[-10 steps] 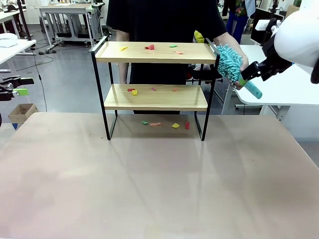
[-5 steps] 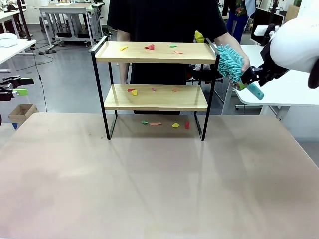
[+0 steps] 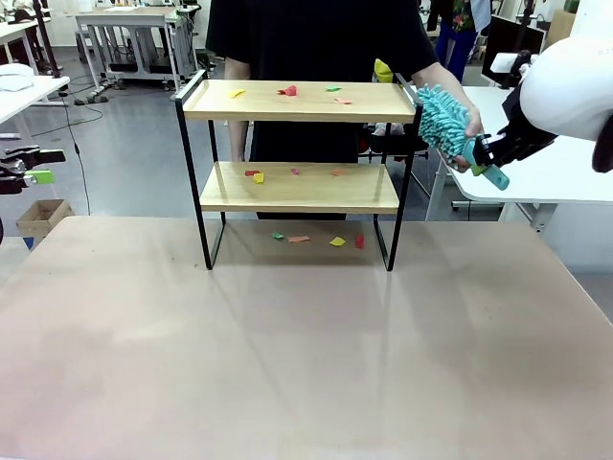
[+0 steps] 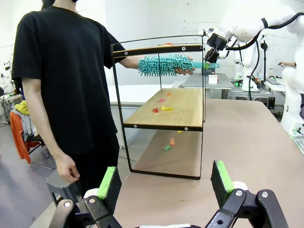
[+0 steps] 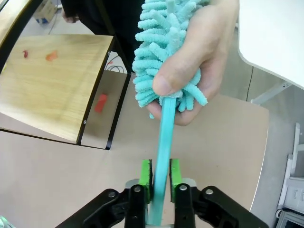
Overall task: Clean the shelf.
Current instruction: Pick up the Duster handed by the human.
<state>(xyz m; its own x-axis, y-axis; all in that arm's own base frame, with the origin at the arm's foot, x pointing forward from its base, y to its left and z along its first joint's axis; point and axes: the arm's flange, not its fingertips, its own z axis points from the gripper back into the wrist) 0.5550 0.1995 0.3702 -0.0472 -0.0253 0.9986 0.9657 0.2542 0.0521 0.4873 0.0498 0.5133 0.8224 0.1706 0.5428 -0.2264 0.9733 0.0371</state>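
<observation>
Beige table (image 3: pixel 287 364) carries the shelf (image 3: pixel 306 189) at its far middle, with coloured scraps (image 3: pixel 289 91) on both boards and on the tabletop beneath. Front view puts the right gripper (image 3: pixel 487 165) off the shelf's right end, apart from it, with the shelf at its 9 o'clock; the grip there is closed on a teal handle. Right wrist view makes it plain: green pads (image 5: pixel 145 175) are pressed tight on the teal handle of a duster (image 5: pixel 156 47). A person's hand (image 5: pixel 209 42) holds its fluffy head at 12 o'clock, and the shelf corner sits at 10 o'clock. Left wrist view adds the left gripper (image 4: pixel 165 179), jaws wide apart and empty, with the shelf at 12 o'clock, well apart.
</observation>
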